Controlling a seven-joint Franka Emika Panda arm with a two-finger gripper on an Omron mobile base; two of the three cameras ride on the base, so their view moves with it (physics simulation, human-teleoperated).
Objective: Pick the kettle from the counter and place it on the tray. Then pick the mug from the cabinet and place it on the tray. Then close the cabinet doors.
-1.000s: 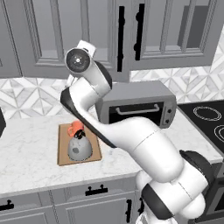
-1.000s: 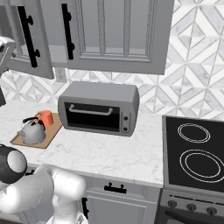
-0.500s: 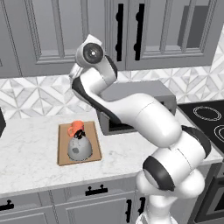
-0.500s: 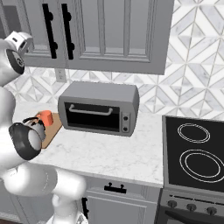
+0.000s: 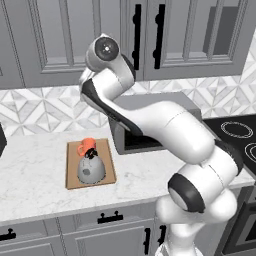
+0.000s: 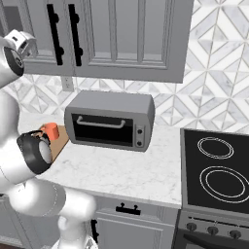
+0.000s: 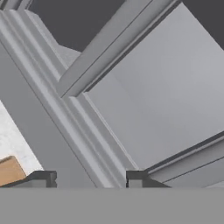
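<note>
pincer: tips apart, nothing between, right up against door panel
kettle: on tray, upright
mug: on tray too, just behind kettle, touching or nearly
doors: look shut in base views
tray: on bench, left of oven

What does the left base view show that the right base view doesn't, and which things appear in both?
The left base view alone shows the kettle sitting on the whole tray, beside the mug. The right base view alone shows the toaster oven's glass front with its handle, plus the full stovetop. Both share the mug, tray, counter, closed cabinet doors and the robot's white arm.
</note>
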